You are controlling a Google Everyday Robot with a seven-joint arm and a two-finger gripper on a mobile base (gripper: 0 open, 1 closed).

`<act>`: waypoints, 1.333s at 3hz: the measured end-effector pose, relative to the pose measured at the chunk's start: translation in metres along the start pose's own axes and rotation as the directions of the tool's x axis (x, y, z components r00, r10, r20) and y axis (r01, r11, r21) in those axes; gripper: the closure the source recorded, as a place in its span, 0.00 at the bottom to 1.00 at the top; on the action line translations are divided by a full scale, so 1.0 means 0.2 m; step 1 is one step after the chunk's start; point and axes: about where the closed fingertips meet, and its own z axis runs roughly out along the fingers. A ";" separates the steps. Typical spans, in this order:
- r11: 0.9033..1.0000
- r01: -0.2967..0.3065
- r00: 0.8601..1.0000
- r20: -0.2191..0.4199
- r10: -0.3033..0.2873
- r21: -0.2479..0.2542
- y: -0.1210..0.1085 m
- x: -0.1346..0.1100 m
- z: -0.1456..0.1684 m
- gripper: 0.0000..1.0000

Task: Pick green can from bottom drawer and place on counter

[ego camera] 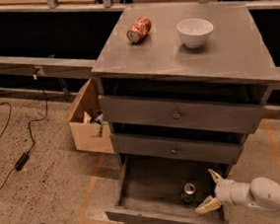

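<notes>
The green can [189, 192] stands upright in the open bottom drawer [139, 203], towards its right side. My gripper [209, 191] is open, just to the right of the can, with one finger above and one [207, 206] below; it does not touch the can. The white arm [267, 198] comes in from the lower right. The grey counter [174, 51] is the cabinet top above the three drawers.
A red-orange can [139, 29] lies on its side on the counter, and a white bowl [195, 31] stands beside it. A cardboard box [87, 121] sits on the floor left of the cabinet. Cables [21, 160] run over the floor at left.
</notes>
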 end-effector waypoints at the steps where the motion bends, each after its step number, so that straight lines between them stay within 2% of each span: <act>1: 0.999 -0.044 0.999 0.010 0.044 0.001 0.02 0.07 0.05 0.00; 2: 0.997 -0.075 0.996 0.045 0.075 -0.011 0.02 0.16 0.17 0.00; 4: 0.993 -0.107 0.993 0.044 0.109 -0.046 -0.03 0.35 0.43 0.00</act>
